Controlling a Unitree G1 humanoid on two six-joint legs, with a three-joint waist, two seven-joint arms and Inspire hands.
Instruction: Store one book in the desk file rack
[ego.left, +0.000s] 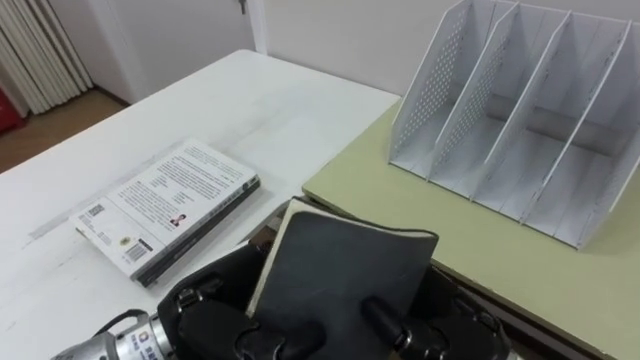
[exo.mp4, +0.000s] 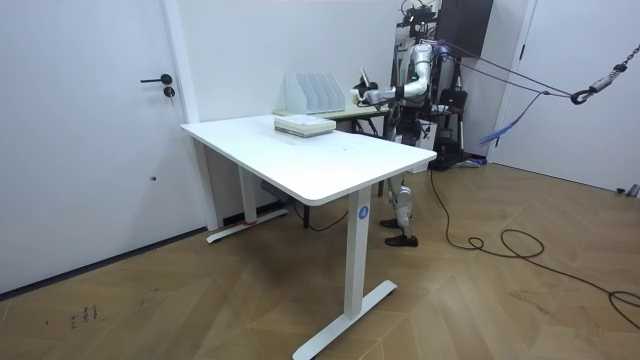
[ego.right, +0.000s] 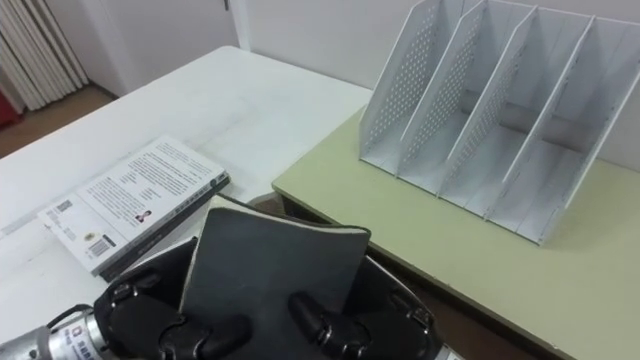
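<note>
Gripping the dark book (ego.left: 345, 265) from both sides, left hand (ego.left: 198, 318) & right hand (ego.left: 455, 335) curl fingers over its cover, just before the near edge of the green desk (ego.left: 420, 215); file rack (ego.left: 520, 110) stands toward the far right corner, slots empty.

Room view: robot stands at the desk, beside the white table (exo.mp4: 300, 160).

Right eye view: cover faces me, nearly upright, but I think the book can hit a divider & push the rack away.
</note>
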